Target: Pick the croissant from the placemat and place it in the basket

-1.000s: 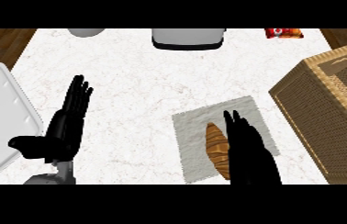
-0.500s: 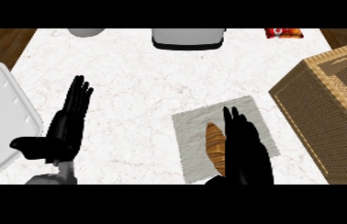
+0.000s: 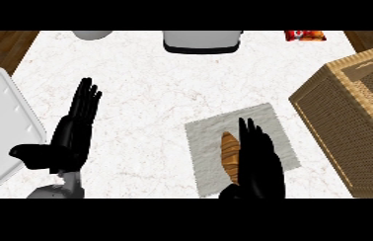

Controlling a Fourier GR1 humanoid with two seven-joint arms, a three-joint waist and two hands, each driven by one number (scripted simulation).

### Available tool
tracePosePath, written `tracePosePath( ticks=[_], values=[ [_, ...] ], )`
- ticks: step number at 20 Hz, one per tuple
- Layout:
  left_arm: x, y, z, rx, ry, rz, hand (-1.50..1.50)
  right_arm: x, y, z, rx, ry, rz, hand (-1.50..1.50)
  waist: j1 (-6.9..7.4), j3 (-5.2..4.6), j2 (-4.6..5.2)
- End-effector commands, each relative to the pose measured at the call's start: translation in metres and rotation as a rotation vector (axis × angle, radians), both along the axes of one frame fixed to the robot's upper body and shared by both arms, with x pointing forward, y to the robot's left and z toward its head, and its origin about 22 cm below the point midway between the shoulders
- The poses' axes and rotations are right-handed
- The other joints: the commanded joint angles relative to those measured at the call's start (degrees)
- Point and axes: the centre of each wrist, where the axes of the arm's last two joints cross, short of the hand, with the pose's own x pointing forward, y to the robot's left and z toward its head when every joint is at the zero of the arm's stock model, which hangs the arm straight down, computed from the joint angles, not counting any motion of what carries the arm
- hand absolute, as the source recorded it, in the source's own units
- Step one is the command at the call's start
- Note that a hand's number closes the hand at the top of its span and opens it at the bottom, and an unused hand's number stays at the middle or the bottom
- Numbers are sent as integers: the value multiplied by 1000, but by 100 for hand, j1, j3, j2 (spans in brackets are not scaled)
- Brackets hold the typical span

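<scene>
Right hand (image 3: 259,170), fingers straight, beside the croissant (image 3: 229,153) on the placemat (image 3: 207,136); left hand (image 3: 73,131) likewise flat (print on the red packet (image 3: 304,35) unreadable).

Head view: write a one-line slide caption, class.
Right hand open beside the croissant on the placemat, basket at right, left hand resting.

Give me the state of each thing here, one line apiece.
Grey cloth placemat: spread flat.
Golden-brown croissant: lying on the placemat, not held.
Woven wicker basket: upright, croissant not in it.
Right hand: open, fingers straight, beside the croissant.
Left hand: open, resting at left.
</scene>
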Motion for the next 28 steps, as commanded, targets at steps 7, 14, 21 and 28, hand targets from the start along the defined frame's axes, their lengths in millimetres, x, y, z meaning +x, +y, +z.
tracePosePath(
  ticks=[7, 14, 21, 28],
  values=[
    [-10, 7, -14, -7, 10, 14, 0, -2, -2, -29, 9, 73, -87, -150, -5, -1, -1],
    [-2, 8, -17, 19, 1, 14, 0, 15, 1, -23, 15, 93, -86, -150, 0, -1, 2],
    [-5, -1, -4, -20, 9, -16, 0, 21, -2, -38, 25, 87, -86, -150, 5, 0, -1],
    [-3, -2, -23, 1, 8, 15, 0, 18, 4, -63, 40, 83, -108, -150, -1, -1, 3]
  ],
)
